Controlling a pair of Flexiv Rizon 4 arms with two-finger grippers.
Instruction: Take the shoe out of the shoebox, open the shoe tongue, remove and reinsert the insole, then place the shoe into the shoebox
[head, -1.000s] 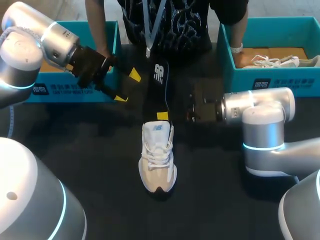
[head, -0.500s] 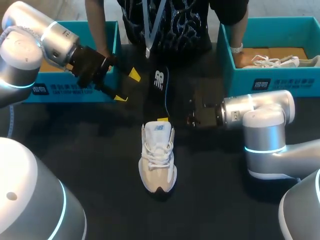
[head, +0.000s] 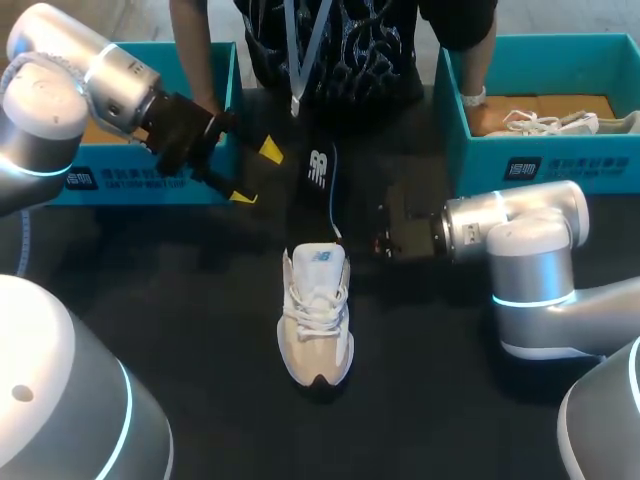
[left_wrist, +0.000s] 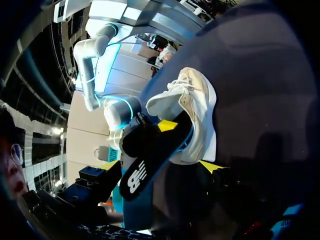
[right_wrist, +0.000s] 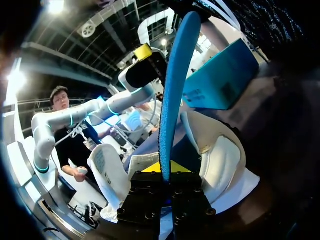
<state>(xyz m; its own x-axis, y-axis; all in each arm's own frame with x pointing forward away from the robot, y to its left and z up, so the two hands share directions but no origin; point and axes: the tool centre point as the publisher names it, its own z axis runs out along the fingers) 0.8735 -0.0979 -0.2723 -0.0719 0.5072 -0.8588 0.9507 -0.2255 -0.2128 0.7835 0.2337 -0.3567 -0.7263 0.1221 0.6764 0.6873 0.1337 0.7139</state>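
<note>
Shoe: a white and beige sneaker (head: 317, 320) stands on its sole in the middle of the counter (head: 200, 330), outside both boxes. Its toe points to the near edge and its heel to the far side.
Insole: black on top with a blue edge (head: 320, 175). Its lower end meets the shoe's heel opening and the rest rises out toward the far side. How deep the end sits in the shoe cannot be told.
Right jaws: clenched on the insole's lower end, just at the shoe's heel. In the right wrist view the insole (right_wrist: 175, 90) stands edge-on, rising straight from between the fingers, with the open shoe (right_wrist: 220, 160) around and beyond it.
Right arm: comes in level from the right side (head: 520, 240), low over the counter.
Left jaws: released, fingers spread wide and grasping nothing, beside the upper part of the insole and apart from it. In the left wrist view the insole (left_wrist: 145, 165) and shoe (left_wrist: 195, 110) lie ahead of them.
Left arm: over the left shoebox's near wall (head: 60, 90).
Left shoebox: teal, at the far left of the counter (head: 140, 182).
Right shoebox: teal, at the far right (head: 560, 160), with a second shoe (head: 550, 123) lying in it.
Person: stands at the far edge, one hand (head: 478, 112) resting inside the right shoebox.
</note>
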